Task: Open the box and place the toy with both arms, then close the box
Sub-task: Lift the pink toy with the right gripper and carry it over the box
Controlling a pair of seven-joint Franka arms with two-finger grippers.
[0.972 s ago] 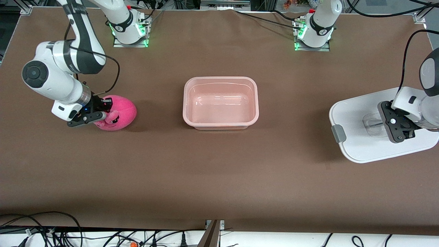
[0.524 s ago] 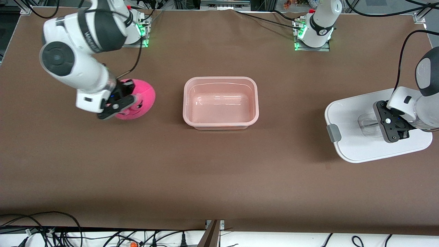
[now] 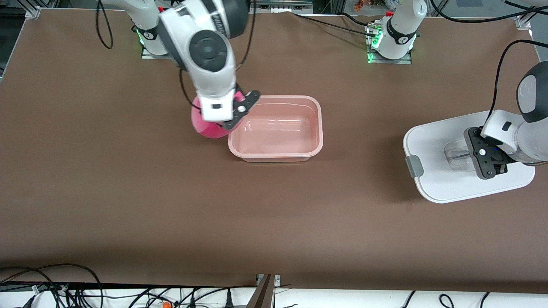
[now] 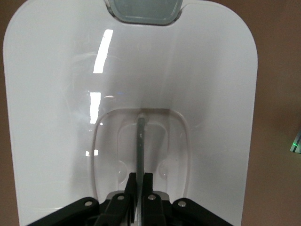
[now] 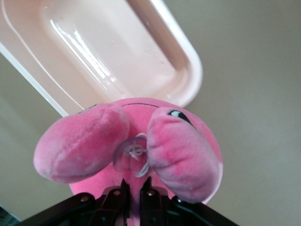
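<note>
While right tool (image 3: 231,122) grips toy (image 3: 207,127) at box (image 3: 275,127) rim, left tool (image 3: 488,164) clamps lid (image 3: 432,141) handle.

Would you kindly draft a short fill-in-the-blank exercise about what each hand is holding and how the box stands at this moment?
1. The right hand is shut on the ____, carried over the rim of the box at the right arm's end.
2. The left hand grips the white lid by its clear ____.
3. The box stands open and holds ____.
4. The toy has two floppy ____.

Missing words: toy; handle; nothing; ears
</note>
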